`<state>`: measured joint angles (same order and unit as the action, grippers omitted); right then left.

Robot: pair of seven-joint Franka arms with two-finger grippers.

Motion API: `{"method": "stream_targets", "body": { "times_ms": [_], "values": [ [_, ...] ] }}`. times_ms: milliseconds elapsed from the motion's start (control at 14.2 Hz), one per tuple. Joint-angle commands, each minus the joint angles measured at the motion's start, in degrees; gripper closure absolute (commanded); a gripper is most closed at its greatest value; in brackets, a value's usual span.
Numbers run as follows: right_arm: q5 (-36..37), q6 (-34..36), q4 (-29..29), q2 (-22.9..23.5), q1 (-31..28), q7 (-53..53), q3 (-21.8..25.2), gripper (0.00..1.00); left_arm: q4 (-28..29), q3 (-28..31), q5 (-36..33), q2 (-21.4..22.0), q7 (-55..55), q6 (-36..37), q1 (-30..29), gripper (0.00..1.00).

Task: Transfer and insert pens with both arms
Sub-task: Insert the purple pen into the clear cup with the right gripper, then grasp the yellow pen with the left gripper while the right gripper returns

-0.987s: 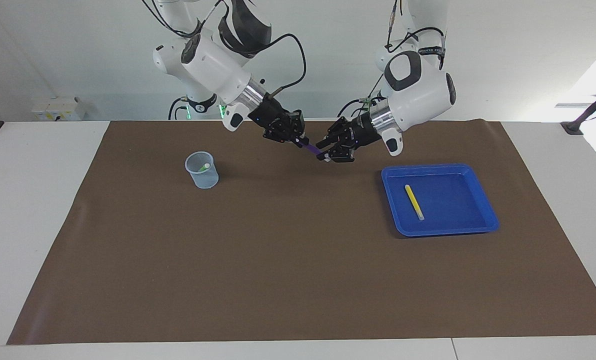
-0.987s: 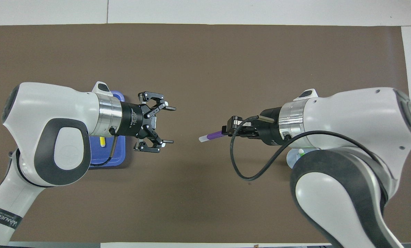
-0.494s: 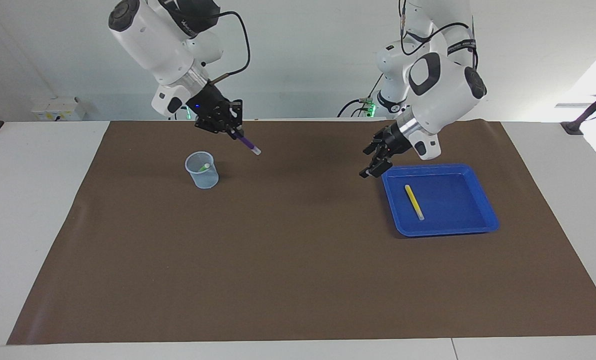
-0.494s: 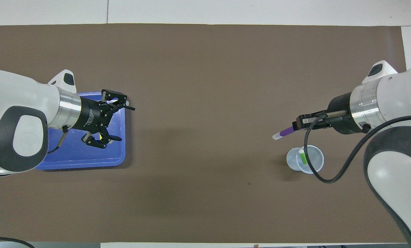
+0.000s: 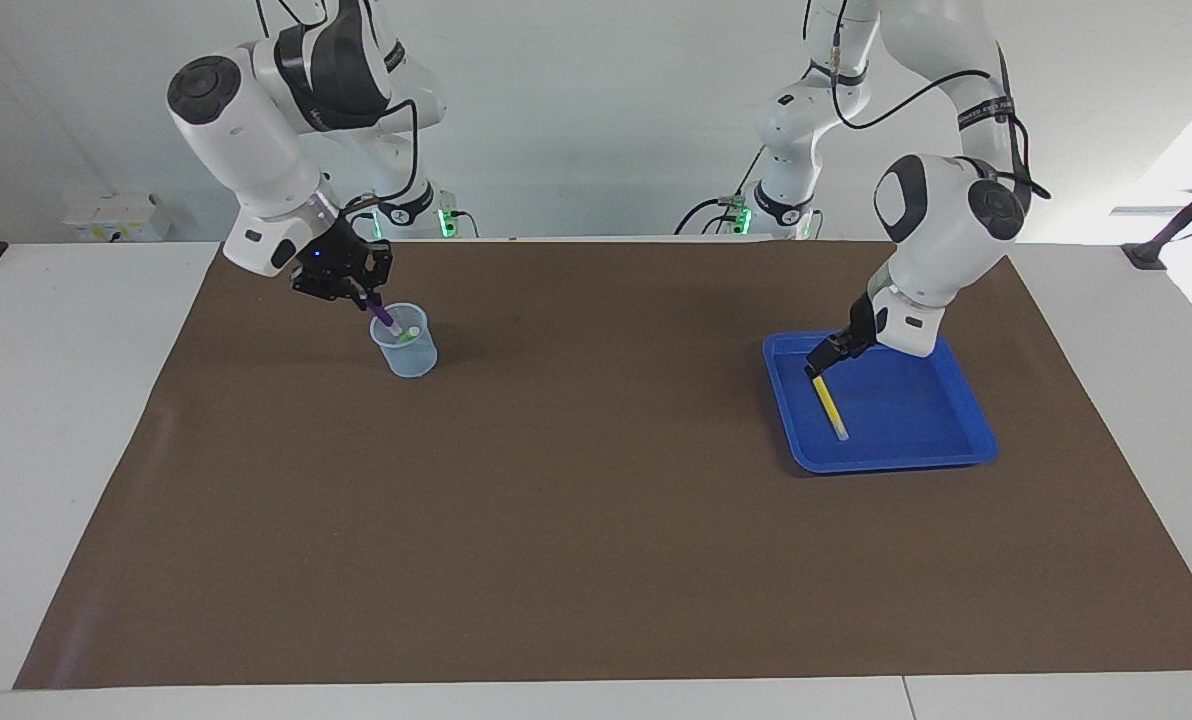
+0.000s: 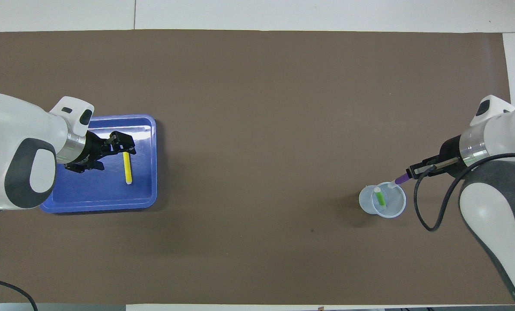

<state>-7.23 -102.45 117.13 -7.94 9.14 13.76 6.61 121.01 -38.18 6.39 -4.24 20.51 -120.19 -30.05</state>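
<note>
Facing view: right gripper (image 5: 366,297), jaws pinched on the purple pen (image 5: 384,317), held its pale tip inside the clear cup (image 5: 405,342) — beside the green pen (image 6: 380,198) — near the mat's (image 5: 596,520) edge at the robots' end. Left gripper (image 5: 822,357), jaws spread, stood low over the yellow pen's (image 5: 828,404) upper end in the blue tray (image 5: 966,400), toward the left arm's end.

Brown mat, two containers

Blue tray (image 5: 966,425) (image 6: 152,164) at the mat's (image 5: 596,560) (image 6: 257,86) 3 o'clock facing the robots; clear plastic cup (image 5: 418,360) (image 6: 367,203) at 10 o'clock.
</note>
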Motion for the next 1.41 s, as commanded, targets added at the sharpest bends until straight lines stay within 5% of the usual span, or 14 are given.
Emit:
{"method": "stream_targets", "body": {
  "times_ms": [0,423,635,776,846,987,1340],
  "values": [
    [0.9,-1.7,3.72,-2.17,-1.23,0.84,-0.63,1.0,0.1,-0.41,-8.56,-5.15,-8.36,-4.16,-0.62,0.0],
    [0.11,-4.68,7.41,-2.08,-0.44,-3.99,-0.81,1.0,0.02,-0.5,-18.6,-11.67,-8.64,-8.74,1.31,0.06],
    [0.02,-6.97,10.22,-2.17,0.79,-4.79,-0.81,1.0,0.02,-0.5,-20.72,-12.73,-8.46,-8.57,1.49,0.17],
    [0.02,-8.02,11.1,-2.17,0.97,-4.88,-0.81,1.0,-0.07,-0.5,-20.72,-12.73,-8.46,-8.39,1.49,0.36],
    [0.02,-8.11,11.37,-2.17,0.97,-4.97,-0.81,0.81,-0.33,-0.5,-20.72,-12.81,-8.46,-8.04,1.4,0.47],
    [0.02,-7.94,10.67,-1.91,0.79,-4.88,-0.81,0.02,-0.6,-0.5,-20.72,-12.81,-8.46,-7.6,1.4,0.66],
    [-10.07,-6.27,4.88,-1.47,0.71,-5.23,-0.9,0.0,-1.56,-0.5,-20.72,-12.81,-8.38,-6.55,1.22,0.99]
  ]
}}
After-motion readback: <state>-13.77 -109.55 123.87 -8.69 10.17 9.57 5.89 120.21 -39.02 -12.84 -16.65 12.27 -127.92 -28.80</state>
